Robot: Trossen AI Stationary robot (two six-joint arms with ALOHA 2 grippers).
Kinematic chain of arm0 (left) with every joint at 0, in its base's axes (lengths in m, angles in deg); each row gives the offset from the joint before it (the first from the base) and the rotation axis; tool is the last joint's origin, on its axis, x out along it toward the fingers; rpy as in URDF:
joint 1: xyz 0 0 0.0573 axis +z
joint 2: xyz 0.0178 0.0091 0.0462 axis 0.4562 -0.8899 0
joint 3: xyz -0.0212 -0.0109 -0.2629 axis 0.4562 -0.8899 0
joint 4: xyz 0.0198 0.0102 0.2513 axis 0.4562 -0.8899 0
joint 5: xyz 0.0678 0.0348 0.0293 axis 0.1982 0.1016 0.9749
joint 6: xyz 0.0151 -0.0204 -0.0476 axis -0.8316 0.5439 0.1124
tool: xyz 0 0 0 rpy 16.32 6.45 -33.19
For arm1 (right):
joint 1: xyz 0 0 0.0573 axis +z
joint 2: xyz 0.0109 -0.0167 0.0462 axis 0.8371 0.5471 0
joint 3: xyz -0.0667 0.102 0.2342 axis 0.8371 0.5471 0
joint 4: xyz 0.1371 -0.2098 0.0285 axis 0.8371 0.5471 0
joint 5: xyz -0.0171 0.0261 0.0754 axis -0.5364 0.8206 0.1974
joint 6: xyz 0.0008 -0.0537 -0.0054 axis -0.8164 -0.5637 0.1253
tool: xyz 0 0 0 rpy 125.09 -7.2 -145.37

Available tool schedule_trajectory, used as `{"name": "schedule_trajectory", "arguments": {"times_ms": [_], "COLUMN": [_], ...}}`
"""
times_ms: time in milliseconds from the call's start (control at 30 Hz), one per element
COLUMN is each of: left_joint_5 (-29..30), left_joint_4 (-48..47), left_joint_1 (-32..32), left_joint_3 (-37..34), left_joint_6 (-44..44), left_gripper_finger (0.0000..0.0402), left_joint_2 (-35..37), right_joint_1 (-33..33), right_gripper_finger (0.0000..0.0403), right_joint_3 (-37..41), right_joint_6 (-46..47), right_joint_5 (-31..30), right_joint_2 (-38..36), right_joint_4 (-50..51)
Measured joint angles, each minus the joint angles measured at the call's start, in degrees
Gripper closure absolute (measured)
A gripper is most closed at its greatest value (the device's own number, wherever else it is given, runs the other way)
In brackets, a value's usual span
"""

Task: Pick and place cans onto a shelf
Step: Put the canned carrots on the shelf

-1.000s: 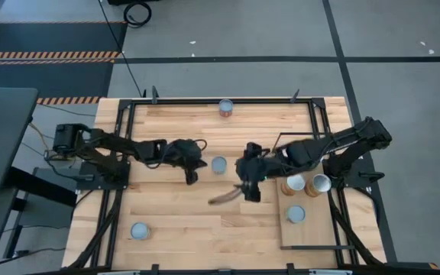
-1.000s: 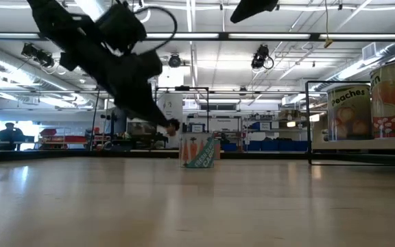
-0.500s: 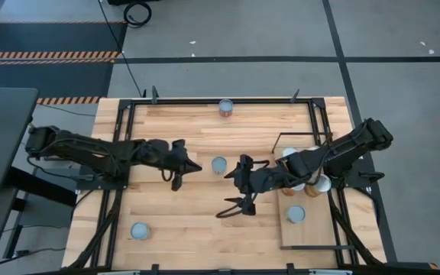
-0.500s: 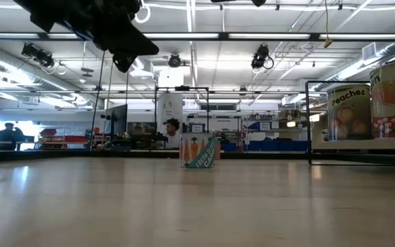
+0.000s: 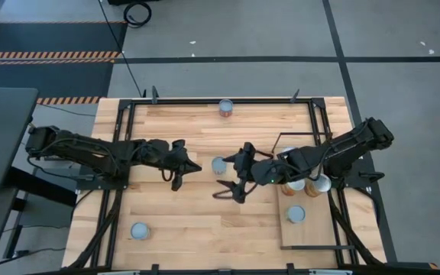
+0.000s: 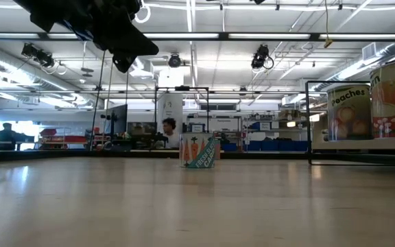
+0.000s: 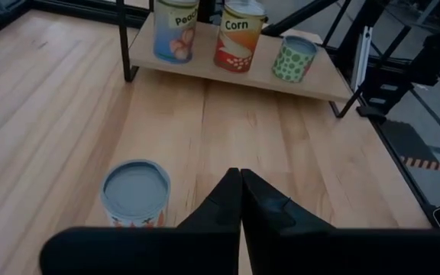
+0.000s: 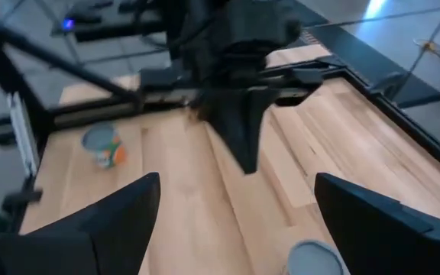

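From my remote station, the right gripper (image 5: pixel 228 189) has swung up toward the frame's centre since half a second ago, its fingers spread wide and empty, now just right of the blue-grey centre can (image 5: pixel 219 165). The left gripper (image 5: pixel 176 180), fingers pressed together, has not moved and hangs left of that can. The shelf (image 5: pixel 312 229) sits at lower right of the overhead frame with at least four cans on it, among them a peach can (image 7: pixel 176 29), a corn can (image 7: pixel 239 36) and a green dotted can (image 7: pixel 293 59). One more can (image 5: pixel 226 108) stands at the table's top edge, another (image 5: pixel 139 231) at lower left. In the low view a carrot-labelled can (image 6: pixel 198 151) stands mid-frame, unchanged.
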Motion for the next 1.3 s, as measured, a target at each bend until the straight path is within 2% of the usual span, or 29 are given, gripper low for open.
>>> {"name": "schedule_trajectory", "arguments": {"times_ms": [167,633,1000,1300], "left_joint_5": [0.0,0.0,0.0,0.0], "left_joint_4": [0.0,0.1,0.2,0.2], "left_joint_1": [0.0,0.0,0.0,0.0], "left_joint_3": [0.0,0.0,0.0,0.0], "left_joint_6": [0.0,0.0,0.0,0.0], "left_gripper_finger": [0.0390,0.0390,0.0390,0.0390], "left_joint_2": [0.0,0.0,0.0,0.0], "right_joint_1": [-1.4,-4.7,-7.9,-8.0], "right_gripper_finger": [0.0048,0.0048,0.0048,0.0048], "right_joint_3": [0.0,0.0,0.0,0.0], "right_joint_6": [6.9,10.8,9.2,9.1], "right_joint_5": [0.4,-4.4,1.1,1.2], "right_joint_2": [0.0,0.2,0.2,0.2], "right_joint_4": [-2.0,-4.5,-4.6,-6.4]}}
